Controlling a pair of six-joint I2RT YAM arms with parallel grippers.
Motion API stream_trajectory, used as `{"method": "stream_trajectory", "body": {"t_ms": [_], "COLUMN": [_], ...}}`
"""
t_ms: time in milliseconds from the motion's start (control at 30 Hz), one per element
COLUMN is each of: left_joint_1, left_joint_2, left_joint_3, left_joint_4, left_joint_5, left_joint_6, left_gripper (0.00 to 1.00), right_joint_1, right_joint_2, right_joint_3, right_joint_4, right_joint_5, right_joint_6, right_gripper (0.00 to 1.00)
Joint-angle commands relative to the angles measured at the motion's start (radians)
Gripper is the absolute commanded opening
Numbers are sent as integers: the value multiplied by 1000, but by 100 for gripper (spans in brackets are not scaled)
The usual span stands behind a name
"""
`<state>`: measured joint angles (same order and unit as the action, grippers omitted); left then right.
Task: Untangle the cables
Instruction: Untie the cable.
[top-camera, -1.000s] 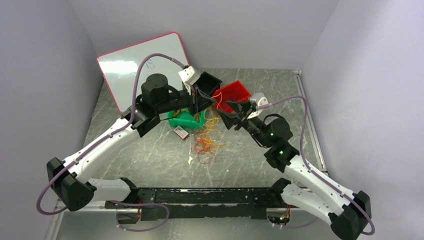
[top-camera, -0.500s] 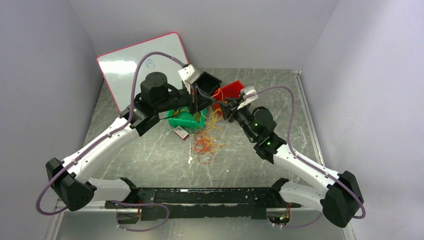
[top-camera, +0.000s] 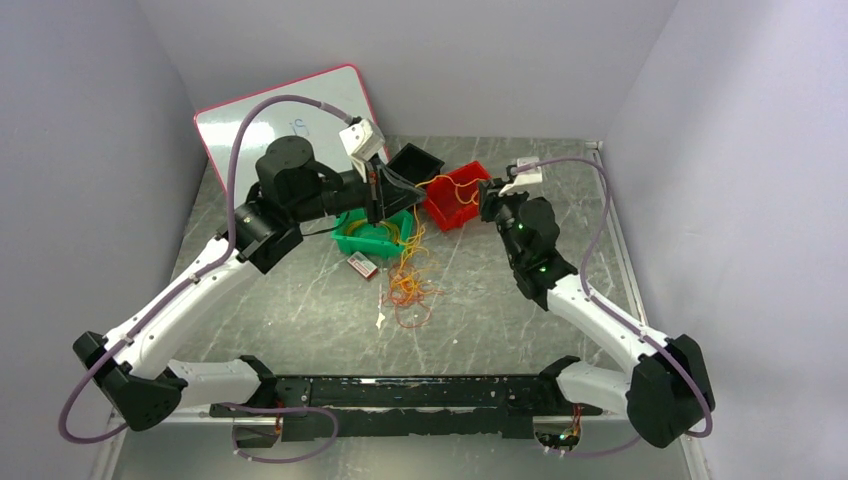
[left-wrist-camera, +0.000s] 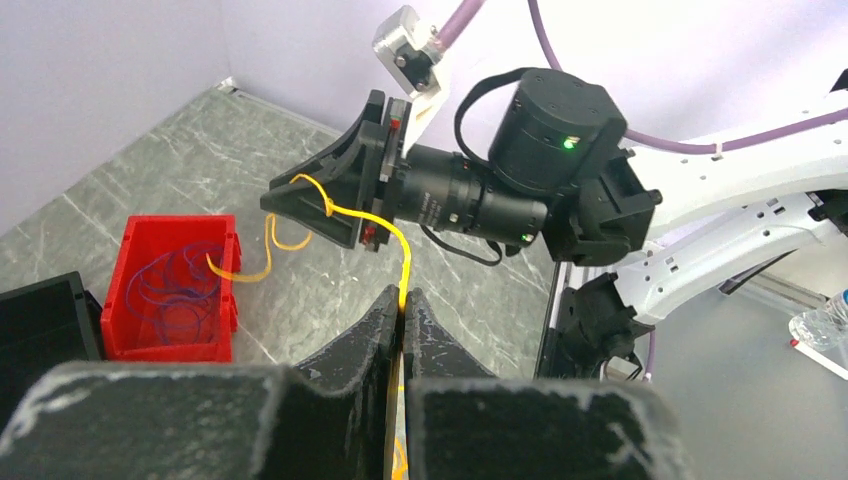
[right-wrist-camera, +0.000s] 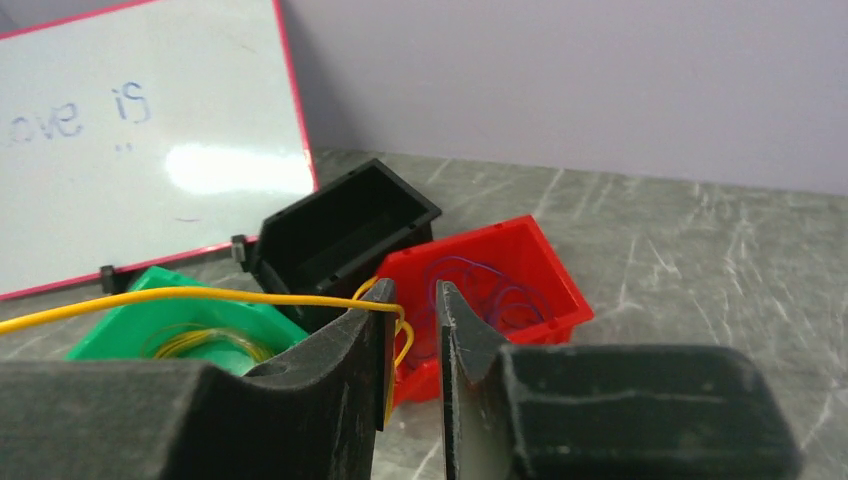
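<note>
A heap of orange, red and yellow cables (top-camera: 410, 285) lies mid-table, with strands rising to my left gripper (top-camera: 380, 197). In the left wrist view that gripper (left-wrist-camera: 403, 300) is shut on one yellow cable (left-wrist-camera: 375, 218), which runs across to my right gripper (left-wrist-camera: 318, 212) and loops over one of its fingers. In the right wrist view the same yellow cable (right-wrist-camera: 200, 295) is draped over the left finger (right-wrist-camera: 370, 345) of my right gripper (right-wrist-camera: 415, 312), whose jaws stand a little apart, in front of the red bin (right-wrist-camera: 545, 262). My right gripper (top-camera: 487, 200) sits beside that bin.
The red bin (top-camera: 437, 207) holds thin purple loops. A green bin (top-camera: 352, 244) holds yellow wire, with a black bin (top-camera: 415, 160) behind it. A whiteboard (top-camera: 270, 115) leans at the back left. A small red-and-white item (top-camera: 362, 265) lies near the heap.
My right arm swung back and to the right, from the heap to beside the red bin, carrying the yellow cable. My left gripper rose a little, still holding it.
</note>
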<state>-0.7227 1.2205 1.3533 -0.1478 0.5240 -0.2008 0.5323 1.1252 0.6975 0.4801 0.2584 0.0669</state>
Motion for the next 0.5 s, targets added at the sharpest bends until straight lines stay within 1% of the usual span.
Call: {"method": "stream_trajectory", "body": {"t_ms": [0, 233, 467], "left_joint_1": [-5, -5, -5], "left_joint_2": [-25, -30, -23], "left_joint_3": [44, 55, 77], "left_joint_4": [-33, -33, -40], "left_joint_5": [2, 1, 4], "left_joint_6": [9, 7, 7], "left_gripper": [7, 7, 7], "right_joint_1": [-80, -158, -209], "right_joint_2": [17, 54, 111], "right_joint_3": [-29, -93, -155], "right_joint_4": [0, 19, 34], "right_joint_5": [-26, -44, -46], "right_joint_6": [36, 76, 147], "right_gripper": [26, 27, 27]}}
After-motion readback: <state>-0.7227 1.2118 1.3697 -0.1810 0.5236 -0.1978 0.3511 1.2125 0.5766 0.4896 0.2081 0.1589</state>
